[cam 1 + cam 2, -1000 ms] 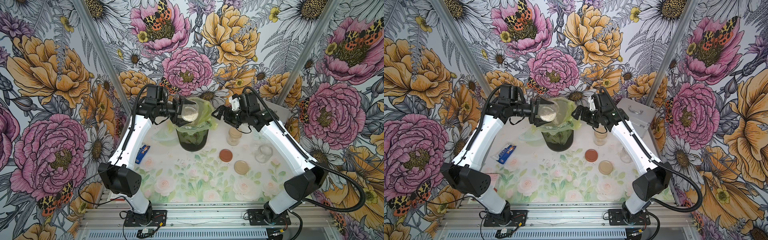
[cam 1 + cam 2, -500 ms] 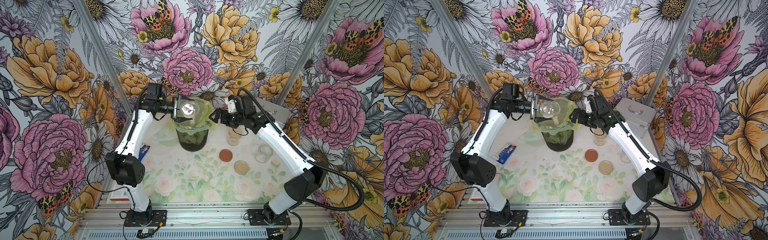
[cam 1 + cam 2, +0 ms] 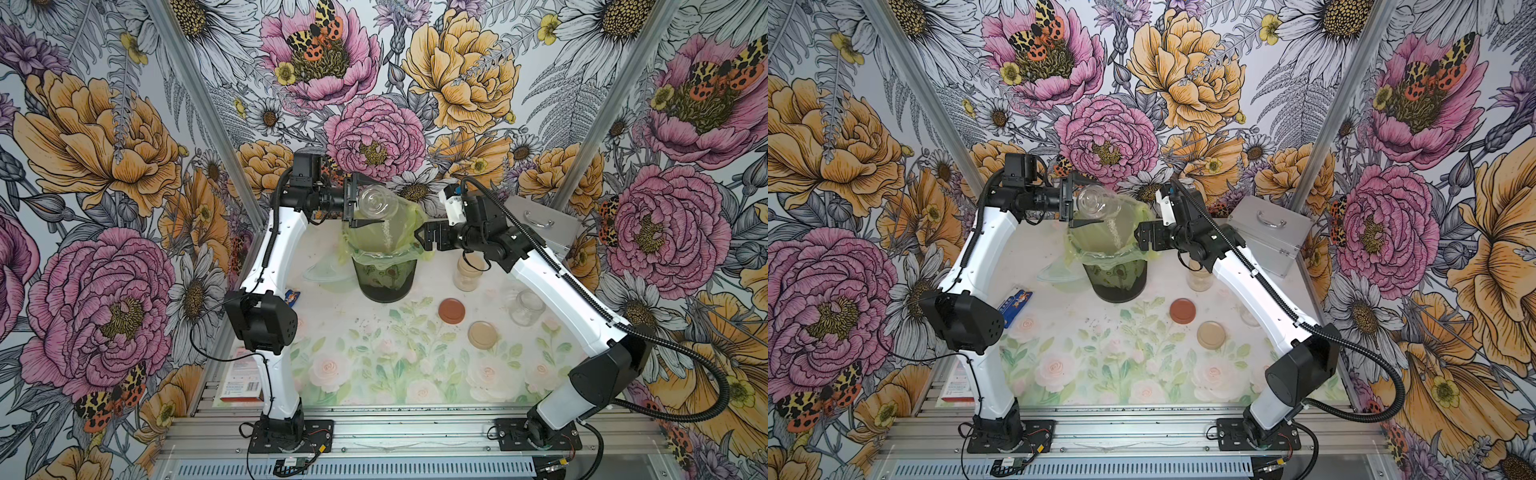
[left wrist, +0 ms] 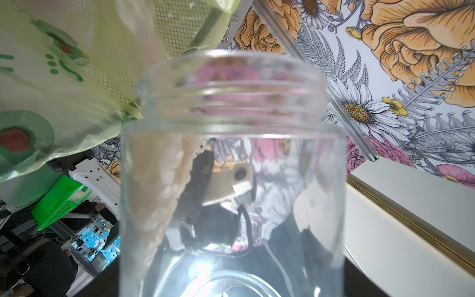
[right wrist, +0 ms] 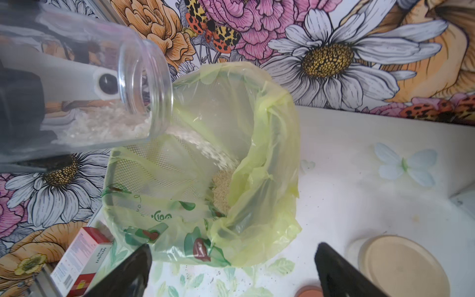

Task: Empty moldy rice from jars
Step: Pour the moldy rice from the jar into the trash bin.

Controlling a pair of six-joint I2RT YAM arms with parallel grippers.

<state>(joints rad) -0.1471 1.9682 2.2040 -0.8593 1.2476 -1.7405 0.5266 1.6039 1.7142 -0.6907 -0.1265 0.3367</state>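
Over the bin [image 3: 384, 284], tilted jar [image 3: 379, 202] in left claw [image 3: 365, 204].

A dark bin [image 3: 384, 286] lined with a yellow-green bag [image 3: 405, 216] is standing on the counter [image 3: 374, 332], a silver case [image 3: 536, 224] sitting well apart.

Both top views look steeply down from high above the front edge of the desk [image 3: 374, 332], taking it all in, nearly alike. The left wrist camera sits right against the tilted jar [image 4: 231, 180], looking crosswise through its glass. The right wrist camera looks down, close, into the lined bin [image 5: 272, 144] past the right end effector [image 5: 232, 246], sharing jar and bin with the top views.
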